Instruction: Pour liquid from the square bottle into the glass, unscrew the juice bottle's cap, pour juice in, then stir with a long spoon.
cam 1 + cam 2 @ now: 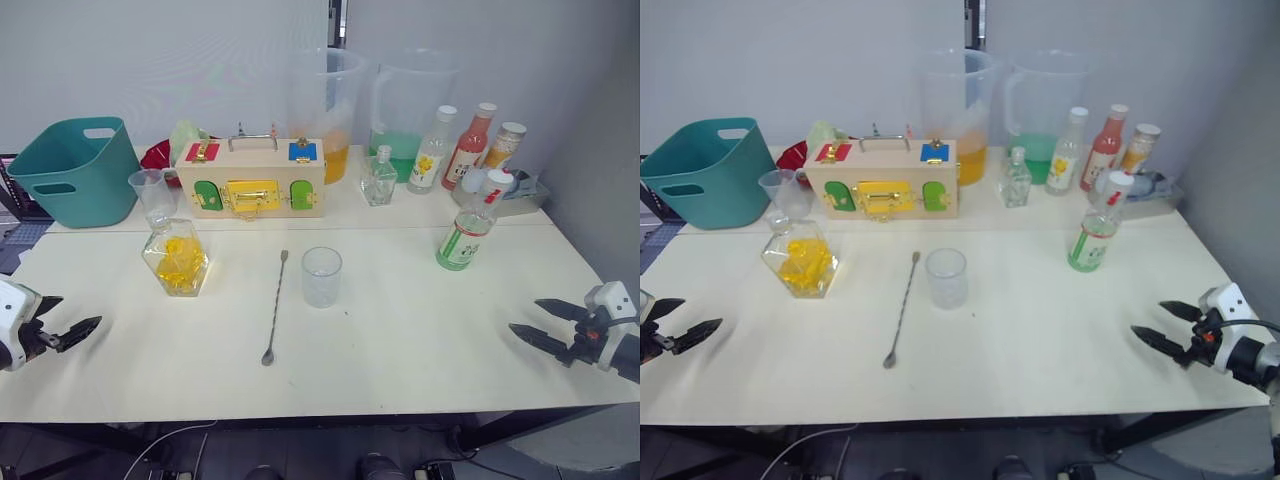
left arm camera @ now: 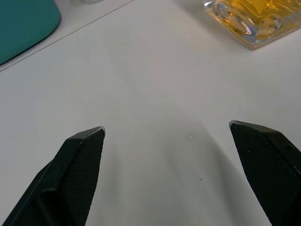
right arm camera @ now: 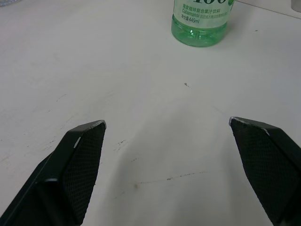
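Observation:
The square bottle (image 1: 176,258) with yellow liquid stands on the white table at the left. The empty glass (image 1: 322,276) stands mid-table, and the long spoon (image 1: 275,307) lies flat just left of it. Toward the right rear stands the juice bottle (image 1: 470,224), its white cap (image 1: 498,181) on. My left gripper (image 1: 62,322) hovers open near the table's left front edge, short of the square bottle (image 2: 251,19). My right gripper (image 1: 537,323) is open at the right front edge, pointing toward the juice bottle (image 3: 201,21).
A teal tub (image 1: 75,170) sits at the back left, a wooden latch box (image 1: 252,178) behind the spoon. Two large pitchers (image 1: 330,110), a small stoppered bottle (image 1: 379,177), a beaker (image 1: 152,195) and other drink bottles (image 1: 468,146) line the back.

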